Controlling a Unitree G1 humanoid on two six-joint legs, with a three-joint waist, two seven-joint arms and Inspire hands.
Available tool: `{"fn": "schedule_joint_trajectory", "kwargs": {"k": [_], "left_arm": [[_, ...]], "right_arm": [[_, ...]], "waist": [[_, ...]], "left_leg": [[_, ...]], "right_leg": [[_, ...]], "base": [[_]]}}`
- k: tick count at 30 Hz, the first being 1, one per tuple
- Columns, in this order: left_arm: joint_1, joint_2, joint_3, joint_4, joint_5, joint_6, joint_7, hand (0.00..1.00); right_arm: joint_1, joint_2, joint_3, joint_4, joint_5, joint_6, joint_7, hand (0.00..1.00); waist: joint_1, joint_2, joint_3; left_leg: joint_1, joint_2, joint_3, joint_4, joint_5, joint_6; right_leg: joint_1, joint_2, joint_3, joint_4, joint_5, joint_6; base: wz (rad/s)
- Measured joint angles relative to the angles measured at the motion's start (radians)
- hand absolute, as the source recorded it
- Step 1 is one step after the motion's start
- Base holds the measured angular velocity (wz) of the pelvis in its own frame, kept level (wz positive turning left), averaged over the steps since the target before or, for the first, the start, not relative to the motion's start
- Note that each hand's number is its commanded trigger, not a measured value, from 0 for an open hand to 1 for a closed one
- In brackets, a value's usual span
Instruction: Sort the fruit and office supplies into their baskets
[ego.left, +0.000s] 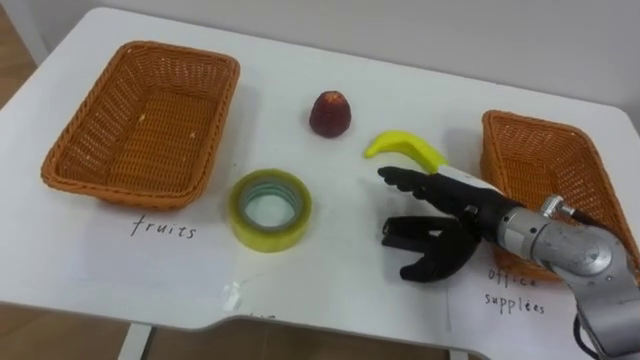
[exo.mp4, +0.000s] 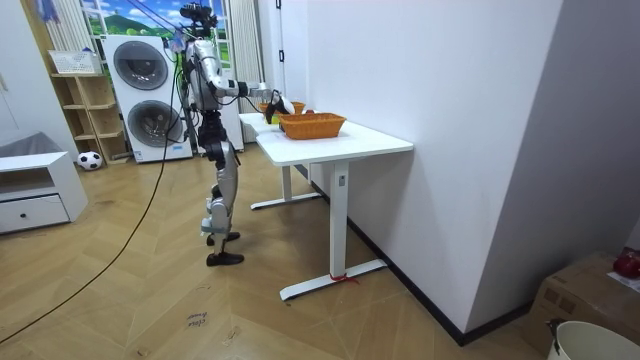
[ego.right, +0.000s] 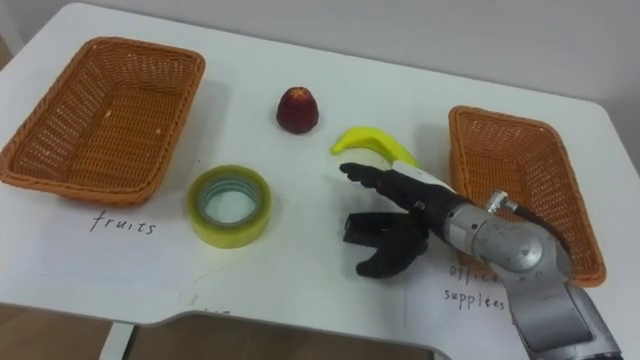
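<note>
- We log our right hand: fingers spread wide, holding nothing, just beside the curved yellow banana.
- Yellow tape roll: on the white table.

Table: plain white top
Left basket: orange-brown wicker, with a close woven pattern over walls and floor
Right basket: the same orange-brown weave
Apple: dark red, with a slightly paler patch at the crown
Banana: bright yellow, shading greenish towards one end
Tape: yellow roll with a pale grey-green inner ring
Right hand: black fingers and palm, silver-grey wrist
Paper: white, with dark handwritten lettering
</note>
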Motion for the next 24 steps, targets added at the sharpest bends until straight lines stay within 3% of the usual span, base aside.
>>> {"fn": "schedule_joint_trajectory", "kwargs": {"k": [24], "left_arm": [[-0.004,-0.003,0.008,0.001,-0.020,0.007,-0.005,0.00]], "right_arm": [[0.000,0.002,0.000,0.004,-0.174,0.007,0.021,0.00]], "waist": [[0.003,-0.008,-0.0012]], "left_leg": [[0.001,-0.001,0.005,-0.001,0.000,0.000]], "right_leg": [[-0.004,-0.001,0.011,0.001,0.000,0.000]], "base": [[0.00]]}}
